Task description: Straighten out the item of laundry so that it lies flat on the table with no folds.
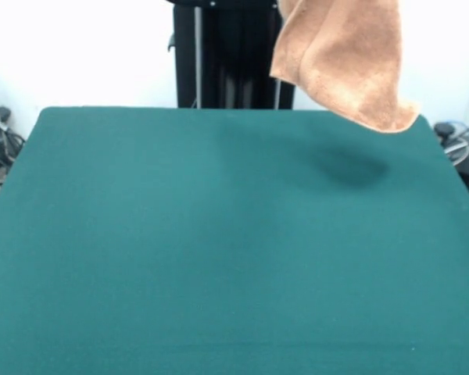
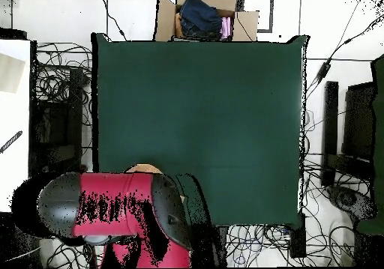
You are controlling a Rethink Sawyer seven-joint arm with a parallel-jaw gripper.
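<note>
The orange-tan towel (image 1: pixel 344 55) hangs in the air over the far right part of the dark green table (image 1: pixel 219 234). It is bunched and folded, and its lowest corner reaches just below the line of the table's far edge. Its top runs past the picture's top edge, so the gripper holding it is out of the front view. The towel's shadow (image 1: pixel 348 168) falls on the cloth below it. In the overhead view the red and black arm (image 2: pixel 120 206) covers the gripper. Only a small strip of towel (image 2: pixel 144 168) shows at the arm's upper edge, by the table's (image 2: pixel 202 116) near left corner.
The black pedestal (image 1: pixel 234 55) stands behind the table's far edge. A cardboard box with clothes (image 2: pixel 206 17) sits beyond the table's opposite edge in the overhead view. Cables (image 2: pixel 60 86) and dark equipment (image 2: pixel 352 124) lie on the floor along both sides.
</note>
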